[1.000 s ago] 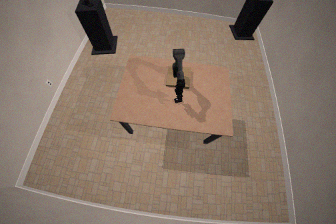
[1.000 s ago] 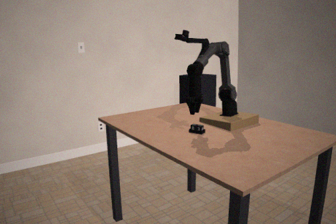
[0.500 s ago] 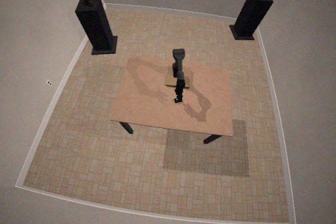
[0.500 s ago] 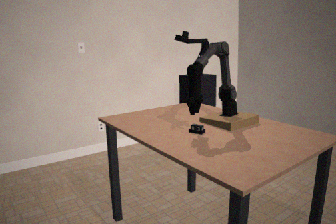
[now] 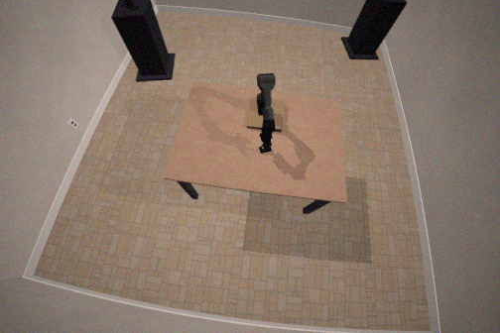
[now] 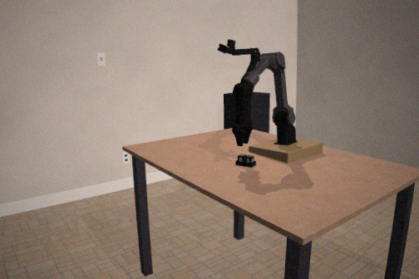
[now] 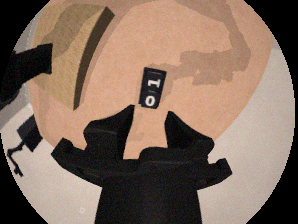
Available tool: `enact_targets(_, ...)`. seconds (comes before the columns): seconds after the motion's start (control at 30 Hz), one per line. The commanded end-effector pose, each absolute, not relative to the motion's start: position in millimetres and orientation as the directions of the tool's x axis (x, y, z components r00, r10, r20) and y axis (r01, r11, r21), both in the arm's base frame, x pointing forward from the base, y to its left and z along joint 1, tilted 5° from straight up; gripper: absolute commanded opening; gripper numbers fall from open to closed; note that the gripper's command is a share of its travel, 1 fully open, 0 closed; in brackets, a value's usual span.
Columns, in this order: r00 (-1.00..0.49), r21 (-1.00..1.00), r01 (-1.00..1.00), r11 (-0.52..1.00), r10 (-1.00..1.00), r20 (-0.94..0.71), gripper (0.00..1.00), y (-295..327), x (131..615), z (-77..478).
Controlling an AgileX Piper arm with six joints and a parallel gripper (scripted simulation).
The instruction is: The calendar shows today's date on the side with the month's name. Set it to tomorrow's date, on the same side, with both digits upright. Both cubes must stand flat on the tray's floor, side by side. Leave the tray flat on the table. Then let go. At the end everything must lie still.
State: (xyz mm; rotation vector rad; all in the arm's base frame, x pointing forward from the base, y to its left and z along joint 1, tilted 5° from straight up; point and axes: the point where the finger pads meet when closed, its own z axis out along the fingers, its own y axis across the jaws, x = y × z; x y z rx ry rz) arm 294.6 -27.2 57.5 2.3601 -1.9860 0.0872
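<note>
The slim, matte black six-joint robot arm (image 6: 278, 90) is built of rounded tubular links joined by bulkier cylindrical housings, thickest at its foot. Its black two-fingered end effector (image 7: 150, 137) has a broad, blocky body with stepped shoulders and two short, stubby fingers tapering to blunt tips. No markings are discernible.
</note>
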Motion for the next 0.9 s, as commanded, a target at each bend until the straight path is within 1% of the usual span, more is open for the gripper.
enact_targets(0.0, 0.170, 0.009, -0.985, -0.170, -0.982, 0.080, 0.61, -28, 294, 53)
enact_targets(0.87, 0.170, 0.008, -0.985, -0.170, -0.982, 0.080, 0.61, -31, 295, 23)
